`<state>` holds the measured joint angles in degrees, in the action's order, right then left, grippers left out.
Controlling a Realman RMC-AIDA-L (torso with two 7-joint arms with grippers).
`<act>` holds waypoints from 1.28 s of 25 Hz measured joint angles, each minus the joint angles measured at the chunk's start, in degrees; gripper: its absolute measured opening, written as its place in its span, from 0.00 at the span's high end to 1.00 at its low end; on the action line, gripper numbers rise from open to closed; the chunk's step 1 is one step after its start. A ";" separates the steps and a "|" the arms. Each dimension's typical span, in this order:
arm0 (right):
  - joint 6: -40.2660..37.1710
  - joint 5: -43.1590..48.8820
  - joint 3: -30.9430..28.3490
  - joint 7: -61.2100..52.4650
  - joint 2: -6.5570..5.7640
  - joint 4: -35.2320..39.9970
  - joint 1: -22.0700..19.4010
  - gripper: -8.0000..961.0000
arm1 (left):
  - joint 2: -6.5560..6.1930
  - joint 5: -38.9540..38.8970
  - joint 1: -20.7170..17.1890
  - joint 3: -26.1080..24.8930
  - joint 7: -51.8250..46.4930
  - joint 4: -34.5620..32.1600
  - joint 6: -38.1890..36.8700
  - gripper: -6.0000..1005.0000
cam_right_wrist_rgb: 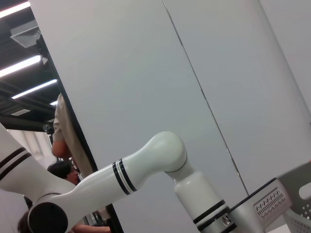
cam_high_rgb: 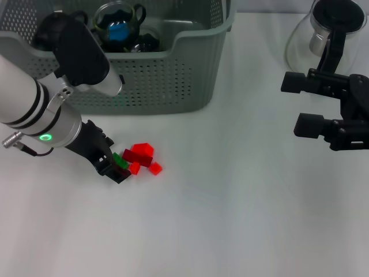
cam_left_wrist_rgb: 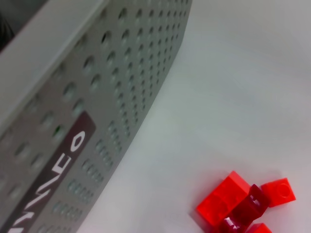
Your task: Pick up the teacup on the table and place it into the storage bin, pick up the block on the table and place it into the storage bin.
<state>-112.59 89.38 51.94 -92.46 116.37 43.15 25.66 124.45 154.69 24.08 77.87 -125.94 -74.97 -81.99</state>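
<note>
A: Position of the left gripper (cam_high_rgb: 117, 169)?

B: Lower left of the head view, down at the table (cam_high_rgb: 242, 219), at the left edge of a small block cluster (cam_high_rgb: 140, 158). A green block (cam_high_rgb: 120, 160) sits at its fingertips. Whether the fingers are closed on it or merely beside it, I cannot tell.

A: The rest of the blocks?

B: Red and dark red pieces, touching one another, just right of the gripper and in front of the storage bin (cam_high_rgb: 144, 81).

A: The bin?

B: Upper left of the frame, grey-green, perforated walls. A dark teacup (cam_high_rgb: 118, 23) is inside it.

A: Right gripper (cam_high_rgb: 300, 104)?

B: Right edge of the frame, well apart from the blocks, fingers spread, holding nothing. A glass pot (cam_high_rgb: 323, 32) stands behind it.
</note>
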 joint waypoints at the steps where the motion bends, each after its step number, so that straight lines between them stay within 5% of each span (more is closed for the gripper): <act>1: 0.00 0.00 0.00 0.00 0.00 0.00 0.00 0.03 | 0.00 0.00 0.00 0.00 -0.05 0.02 0.03 0.19; 19: 0.00 0.00 0.00 0.09 0.00 0.00 0.00 0.04 | -0.01 0.77 1.22 1.14 -1.20 1.41 0.72 0.33; 27: 0.00 0.00 0.00 0.09 0.00 0.00 0.00 0.04 | -0.10 1.34 1.27 1.38 -1.26 0.81 0.15 0.56; 32: 0.00 0.03 0.00 0.09 0.00 0.00 0.00 0.03 | -0.09 1.17 0.81 0.11 -1.33 -2.09 -2.74 0.54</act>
<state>-112.59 89.42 51.94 -92.37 116.37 43.15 25.66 124.36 155.85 24.89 77.98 -127.28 -77.06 -84.73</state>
